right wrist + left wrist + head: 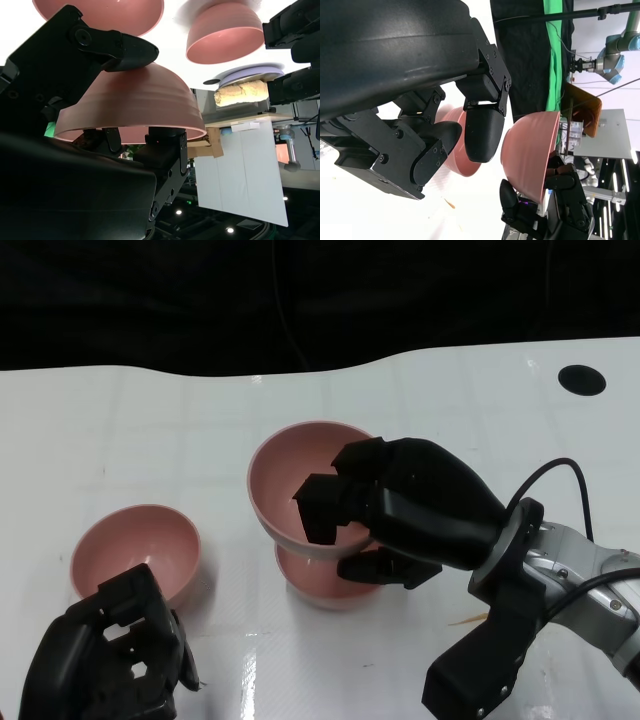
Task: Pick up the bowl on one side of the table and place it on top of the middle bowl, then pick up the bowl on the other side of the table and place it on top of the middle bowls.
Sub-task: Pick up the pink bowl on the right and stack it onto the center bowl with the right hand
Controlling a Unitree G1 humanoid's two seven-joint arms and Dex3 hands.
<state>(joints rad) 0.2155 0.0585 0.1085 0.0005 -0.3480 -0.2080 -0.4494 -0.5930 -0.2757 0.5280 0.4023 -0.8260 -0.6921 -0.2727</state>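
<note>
Gripping a pink bowl by its right rim: right hand, fingers inside the rim, thumb underneath outside. Held tilted just above the middle bowl, pink too, at mid-surface. Smooth, glossy, rounded, with a paler outer wall. Resting to the left, well apart, a third pink bowl. Hovering near it at the near left, left hand, fingers curled in, holding nothing. Glossy white surface with a dark round hole far right; black backdrop behind.
</note>
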